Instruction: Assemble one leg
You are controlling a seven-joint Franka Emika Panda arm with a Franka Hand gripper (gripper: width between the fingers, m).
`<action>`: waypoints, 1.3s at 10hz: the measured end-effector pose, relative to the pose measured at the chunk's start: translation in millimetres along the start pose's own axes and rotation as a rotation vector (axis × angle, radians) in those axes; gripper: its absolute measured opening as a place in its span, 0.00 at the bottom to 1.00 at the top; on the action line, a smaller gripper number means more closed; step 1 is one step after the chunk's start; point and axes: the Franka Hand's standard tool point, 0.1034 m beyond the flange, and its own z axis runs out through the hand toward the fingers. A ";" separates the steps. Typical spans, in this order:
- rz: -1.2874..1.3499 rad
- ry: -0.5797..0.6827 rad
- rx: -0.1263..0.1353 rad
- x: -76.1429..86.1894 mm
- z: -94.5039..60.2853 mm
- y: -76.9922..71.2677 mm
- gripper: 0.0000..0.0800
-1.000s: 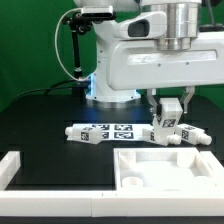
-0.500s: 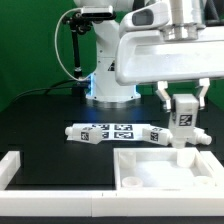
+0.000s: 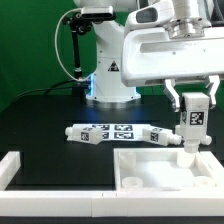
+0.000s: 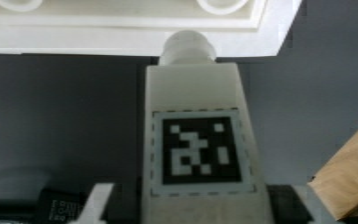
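My gripper [image 3: 193, 104] is shut on a white leg [image 3: 191, 126] with a square tag on its side and holds it upright in the air at the exterior view's right. The leg's round lower tip hangs just above the far right corner of the large flat white panel [image 3: 150, 168]. In the wrist view the leg [image 4: 197, 120] fills the middle, clamped between my two fingers [image 4: 108, 205], with its tip pointing at the white panel [image 4: 140, 30]. Other tagged legs [image 3: 88, 133] lie in a row on the black table.
The marker board [image 3: 117, 129] lies on the table behind the panel. A long white border rail [image 3: 12, 165] stands at the exterior view's front left. The robot's base [image 3: 105, 80] rises at the back. A tan object [image 4: 354, 160] shows at the wrist view's edge.
My gripper has carried the leg from the row of parts up and toward the exterior view's right, to above the panel's far right corner. The leg now hangs upright.
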 end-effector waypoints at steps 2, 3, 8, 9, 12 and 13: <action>-0.003 -0.023 0.006 -16.8 14.1 -10.6 0.36; -0.012 -0.036 0.010 -22.4 25.7 -18.2 0.36; -0.020 -0.034 0.006 -25.4 42.5 -19.7 0.36; -0.021 -0.033 0.007 -25.1 43.5 -21.2 0.36; -0.027 -0.051 0.007 -35.6 55.3 -24.1 0.36; -0.028 -0.046 0.006 -36.3 57.1 -24.2 0.36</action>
